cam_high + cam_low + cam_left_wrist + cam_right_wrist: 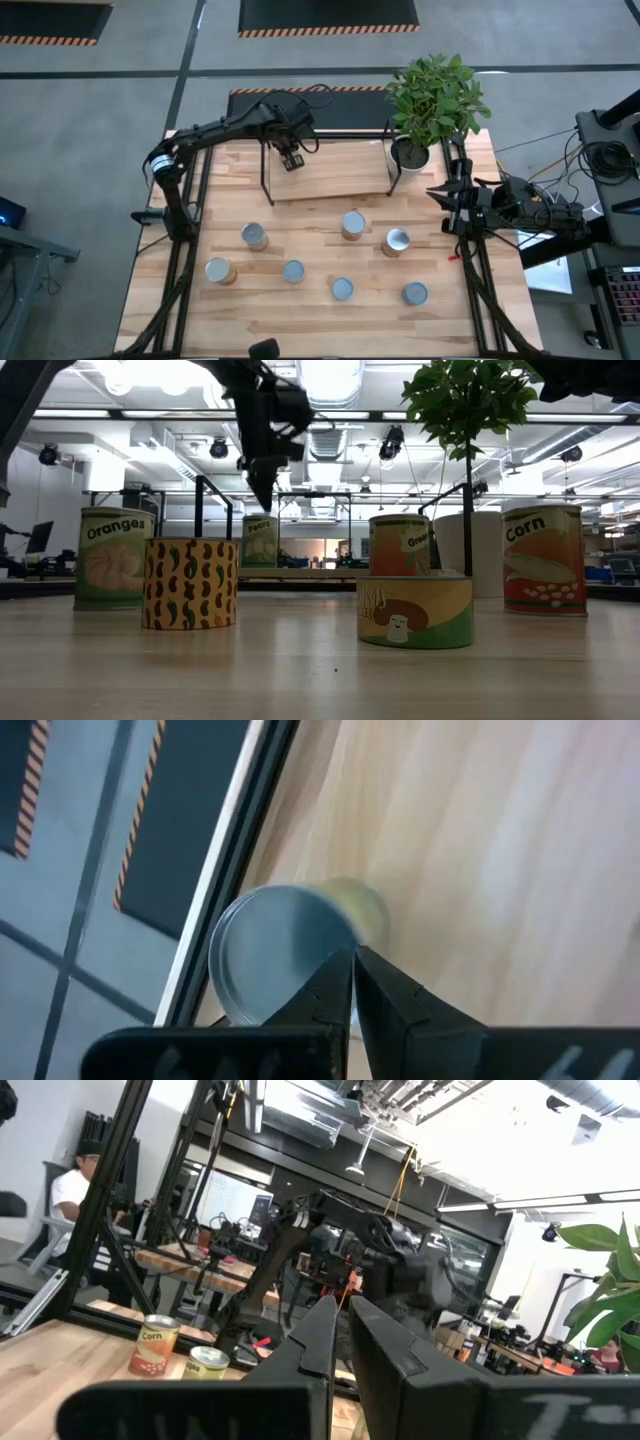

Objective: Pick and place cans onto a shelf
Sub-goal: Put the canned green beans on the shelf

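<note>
light wooden tabletop (320, 310) carries the low black-barred shelf with pale board (325, 172); we note seven small silver-topped cylindrical cans (293, 271) before it. left gripper (291, 160) over shelf, fingers together, gripping nothing; right gripper (437, 192) likewise closed at table edge.

Seven cans (342, 289) lie before the shelf (330, 178); plant pot (410, 153) at its right end.
</note>
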Tool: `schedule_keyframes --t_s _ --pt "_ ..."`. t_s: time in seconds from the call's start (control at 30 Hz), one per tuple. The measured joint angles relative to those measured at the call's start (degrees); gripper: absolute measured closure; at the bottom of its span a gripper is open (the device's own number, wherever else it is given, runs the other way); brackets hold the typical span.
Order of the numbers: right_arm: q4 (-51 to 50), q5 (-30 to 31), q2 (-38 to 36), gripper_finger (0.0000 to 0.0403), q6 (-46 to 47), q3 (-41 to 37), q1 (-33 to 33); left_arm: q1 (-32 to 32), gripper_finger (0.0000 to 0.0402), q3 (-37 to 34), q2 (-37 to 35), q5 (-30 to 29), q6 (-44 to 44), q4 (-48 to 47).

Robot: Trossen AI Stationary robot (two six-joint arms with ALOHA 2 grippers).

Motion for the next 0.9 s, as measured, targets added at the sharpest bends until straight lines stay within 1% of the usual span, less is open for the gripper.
schedule_keyframes --t_s 0.1,0.17,0.27,0.33,0.5,0.6,0.77,0.9 --pt "0.0 0.0 0.0 0.038 0.0 0.0 0.0 -2.7 0.0402 0.1 -2.4 -0.3 -1.8 2.1" --pt "0.0 0.0 0.0 0.038 0.0 0.0 0.0 -5.4 0.0402 -0.6 -4.4 -0.4 -2.6 5.5" --pt "0.0 0.0 0.0 0.038 0.0 0.0 0.0 -11.3 0.0402 -2.2 -7.2 -0.4 -2.8 14.3" --pt "0.0 0.0 0.0 0.038 0.1 0.0 0.0 -15.9 0.0402 -4.1 -8.8 -0.4 -1.3 20.9" --pt "0.0 0.0 0.0 0.038 2.3 0.0 0.0 -27.3 0.0402 -11.0 -12.2 -1.1 4.4 35.0" --pt "0.2 0.0 0.6 0.038 3.1 0.0 0.0 -32.4 0.0402 -16.2 -14.9 -2.0 7.0 41.8" --pt "3.2 -0.1 4.8 0.038 5.6 -0.1 0.0 -38.3 0.0402 -26.8 -20.4 -2.2 9.9 53.3" --pt "7.1 -0.5 10.2 0.038 7.7 -0.1 0.4 -40.4 0.0402 -34.2 -26.5 -3.0 10.8 60.7"
